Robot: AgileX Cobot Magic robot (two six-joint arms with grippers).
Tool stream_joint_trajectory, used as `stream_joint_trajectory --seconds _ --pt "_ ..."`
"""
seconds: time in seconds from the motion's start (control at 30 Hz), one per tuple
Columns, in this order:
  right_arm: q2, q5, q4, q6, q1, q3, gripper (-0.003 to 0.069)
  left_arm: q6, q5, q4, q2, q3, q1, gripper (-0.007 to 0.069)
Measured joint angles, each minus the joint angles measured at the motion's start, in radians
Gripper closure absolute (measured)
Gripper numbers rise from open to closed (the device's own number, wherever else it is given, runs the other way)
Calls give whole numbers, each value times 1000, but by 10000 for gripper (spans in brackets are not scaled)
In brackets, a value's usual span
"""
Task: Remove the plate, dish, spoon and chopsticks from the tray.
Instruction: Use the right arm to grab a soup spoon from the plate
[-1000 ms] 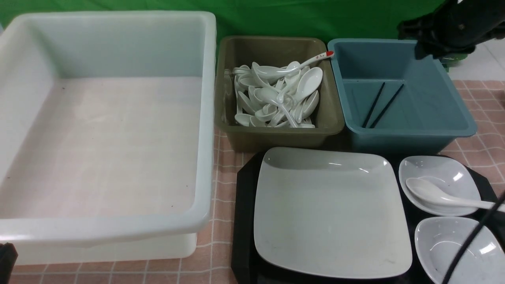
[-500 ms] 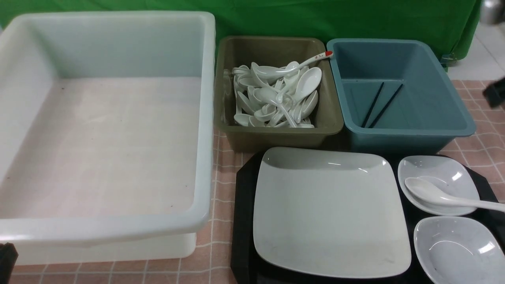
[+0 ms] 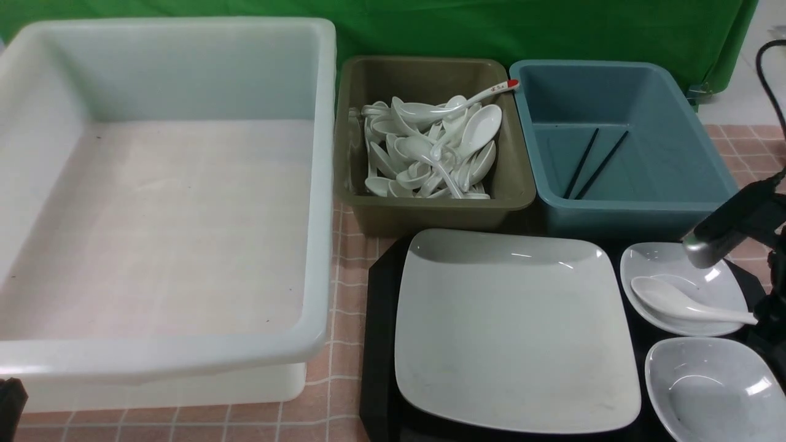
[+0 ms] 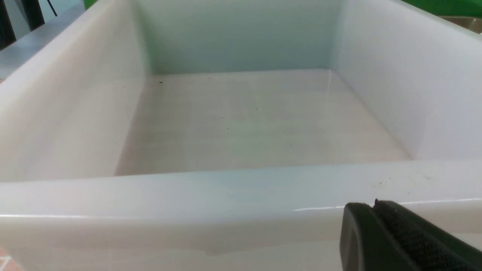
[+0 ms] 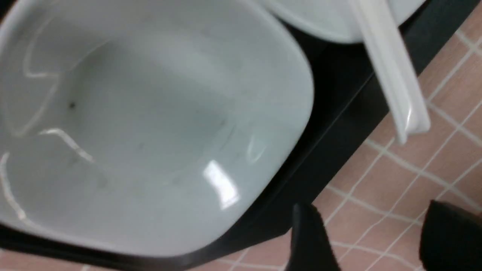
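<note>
Covering the table: a pink checked tablecloth (image 3: 350, 264) with thin white lines.
Room: a green backdrop (image 3: 491, 31) hangs behind the bins; pale floor (image 3: 737, 104) shows at the far right.
Left half of the table: a large white tub (image 3: 319, 184) with nothing in it.
Behind the tray: an olive bin (image 3: 430, 212) holding a pile of white spoons (image 3: 430, 153), with a red-tipped spoon (image 3: 485, 95) lying across the top; just beside it stands a blue bin (image 3: 638, 212).
Chopsticks (image 3: 592, 162): off the tray, lying on the floor of the blue bin.
Tray (image 3: 381, 307): black, in front of the two bins.
Plate (image 3: 516, 331): flat on the tray, taking up most of it.
Far dish (image 3: 651, 264): on the tray's right side, with the spoon (image 3: 669, 301) lying in it, handle pointing right.
Near dish (image 3: 706, 387): on the tray, just in front of the far dish.
Right arm (image 3: 737, 218): over the tray's right edge in the front view, its jaws not visible there.
Right wrist view only: the right gripper (image 5: 376, 244) has its dark fingers (image 5: 308, 241) spread apart and holding nothing, above the cloth just outside the tray's edge. The spoon's handle reaches past that edge. The picture is blurred.
Left wrist view only: the left gripper (image 4: 374, 207) is clenched with nothing between its fingers, just outside the tub's near wall.
</note>
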Motion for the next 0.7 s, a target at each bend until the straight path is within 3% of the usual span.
stream_joint_trajectory --seconds 0.27,0.53,0.63,0.67,0.7 --pt "131 -76 -182 -36 0 0 203 0 0 0 0 0 0 620" --pt "199 -124 -213 -39 1 0 222 0 0 0 0 0 0 620" --pt "199 -121 -213 -40 2 0 323 0 0 0 0 0 0 620" --pt "200 -107 -214 -45 2 -3 432 0 0 0 0 0 0 620" --pt "200 -105 -214 -47 2 -4 445 0 0 0 0 0 0 620"
